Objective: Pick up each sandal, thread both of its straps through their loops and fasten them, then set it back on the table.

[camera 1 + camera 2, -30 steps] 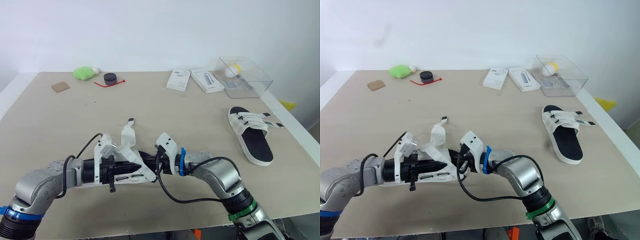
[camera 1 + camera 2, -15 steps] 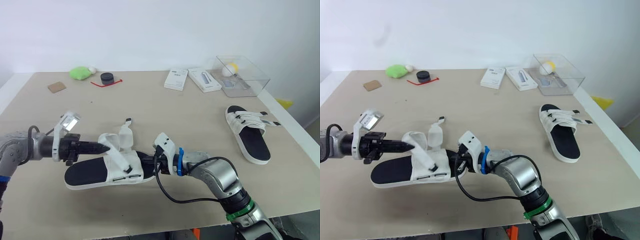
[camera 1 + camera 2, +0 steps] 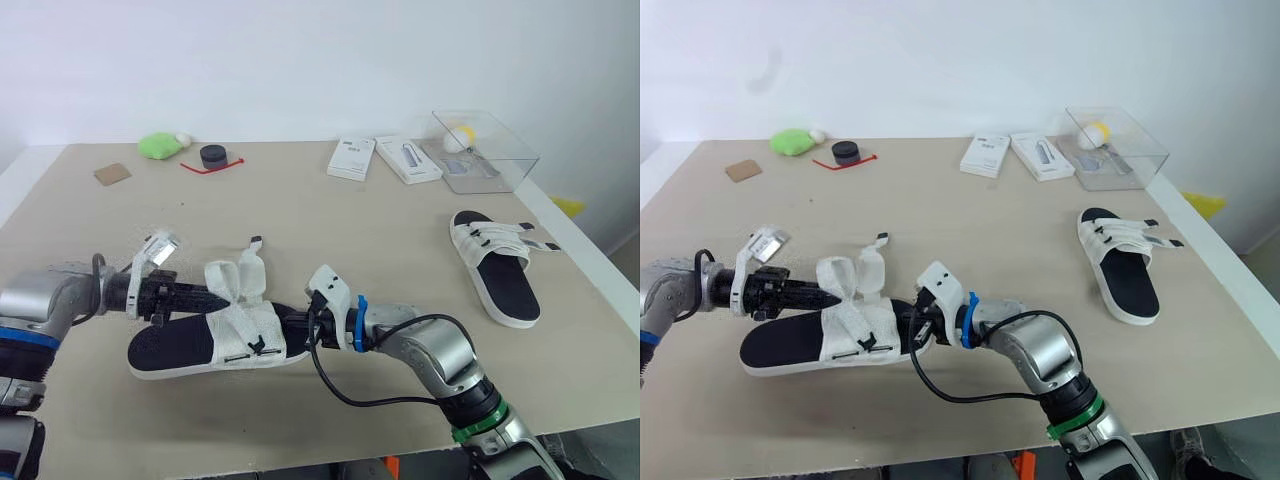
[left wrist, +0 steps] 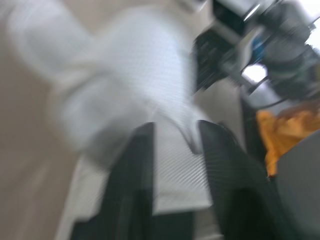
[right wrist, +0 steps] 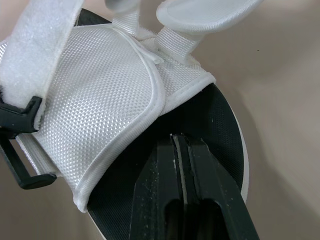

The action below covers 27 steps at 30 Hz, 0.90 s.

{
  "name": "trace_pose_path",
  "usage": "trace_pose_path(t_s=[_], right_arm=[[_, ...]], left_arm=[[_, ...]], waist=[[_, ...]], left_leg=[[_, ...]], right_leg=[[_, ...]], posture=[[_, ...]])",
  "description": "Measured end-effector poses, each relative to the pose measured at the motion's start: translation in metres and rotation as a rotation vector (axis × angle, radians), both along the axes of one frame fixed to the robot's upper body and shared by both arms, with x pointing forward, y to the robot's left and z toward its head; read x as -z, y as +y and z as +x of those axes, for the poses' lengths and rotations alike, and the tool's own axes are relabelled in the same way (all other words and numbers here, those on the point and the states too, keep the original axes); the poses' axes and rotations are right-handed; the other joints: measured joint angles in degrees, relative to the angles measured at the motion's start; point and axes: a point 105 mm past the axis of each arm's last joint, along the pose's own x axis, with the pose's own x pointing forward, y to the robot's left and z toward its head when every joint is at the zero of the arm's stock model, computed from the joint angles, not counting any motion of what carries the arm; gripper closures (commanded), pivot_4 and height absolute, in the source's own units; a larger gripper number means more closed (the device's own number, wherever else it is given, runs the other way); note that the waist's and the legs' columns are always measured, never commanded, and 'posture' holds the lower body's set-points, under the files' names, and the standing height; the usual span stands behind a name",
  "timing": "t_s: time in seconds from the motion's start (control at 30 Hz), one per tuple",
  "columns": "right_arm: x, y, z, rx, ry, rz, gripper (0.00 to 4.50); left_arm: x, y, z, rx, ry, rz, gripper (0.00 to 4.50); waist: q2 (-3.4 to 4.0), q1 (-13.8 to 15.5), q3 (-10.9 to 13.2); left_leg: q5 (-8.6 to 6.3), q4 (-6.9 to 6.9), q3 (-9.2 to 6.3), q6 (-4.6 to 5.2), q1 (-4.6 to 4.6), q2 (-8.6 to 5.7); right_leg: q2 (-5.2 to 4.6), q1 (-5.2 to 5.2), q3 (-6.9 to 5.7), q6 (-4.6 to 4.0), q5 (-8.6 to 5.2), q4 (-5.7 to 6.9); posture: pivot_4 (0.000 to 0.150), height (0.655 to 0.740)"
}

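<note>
Sandal [image 3: 190,347] lying on the table [image 3: 300,215] near its front edge, between both grippers. We are seeing the fingers [image 5: 167,170] of the right gripper [image 3: 287,322] pressing together on its black insole, while the fingers [image 4: 131,190] of the left gripper [image 3: 207,297] are standing apart, a white strap [image 4: 175,172] between them.

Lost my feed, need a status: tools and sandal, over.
Right tool shut, on the insole of near sandal, beside its upper. Left tool at the raised straps, unfastened. Second sandal lies apart, far right.
</note>
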Motion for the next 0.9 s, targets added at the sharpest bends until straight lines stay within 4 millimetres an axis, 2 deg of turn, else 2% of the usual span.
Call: trace_pose_path(t_s=[0.1,0.3,0.5,0.73,0.8,0.9], right_arm=[[0.000,0.000,0.000,0.000,0.001,-0.001,4.50],[0.000,0.000,0.001,0.003,-0.001,-0.003,4.50],[0.000,-0.001,0.001,0.005,0.000,-0.004,4.50],[0.000,-0.001,0.001,0.007,-0.001,-0.004,4.50],[0.001,0.000,0.001,0.006,0.000,-0.004,4.50],[0.001,0.000,0.001,0.006,0.000,-0.004,4.50]], left_arm=[[0.002,-0.001,-0.007,0.001,0.010,0.003,0.08],[0.003,-0.003,-0.018,0.007,0.021,0.002,0.08],[0.016,-0.017,-0.036,0.031,0.066,-0.001,0.08],[0.017,-0.035,-0.035,0.020,0.059,-0.045,0.08],[0.017,-0.036,-0.035,0.010,0.067,-0.048,0.46],[0.018,-0.038,-0.032,-0.011,0.061,-0.052,1.60]], waist=[[0.01,0.0,0.0],[-0.01,0.0,0.0],[-0.01,0.0,0.0],[-0.02,0.0,0.0],[0.00,0.0,0.0],[0.00,0.0,0.0]], left_leg=[[-0.05,0.00,-0.09,0.10,0.04,0.01],[-0.05,0.01,-0.20,0.10,0.03,0.00],[-0.05,0.01,-0.25,0.10,0.04,0.00],[-0.05,0.03,-0.27,0.09,0.04,-0.03],[-0.05,0.03,-0.28,0.09,0.05,-0.03],[-0.05,0.03,-0.30,0.09,0.06,-0.03]], right_leg=[[0.09,0.02,0.03,0.01,0.01,0.05],[0.13,0.04,0.04,0.00,0.00,0.04],[0.13,0.08,0.04,0.00,0.00,0.03],[0.15,0.09,0.05,0.00,0.00,0.03],[0.15,0.10,0.05,0.01,0.01,0.03],[0.16,0.14,0.04,0.01,0.01,0.03]], posture=[[0.150,0.7400],[0.150,0.7400],[0.150,0.7400],[0.150,0.7400],[0.150,0.7400],[0.150,0.7400]])
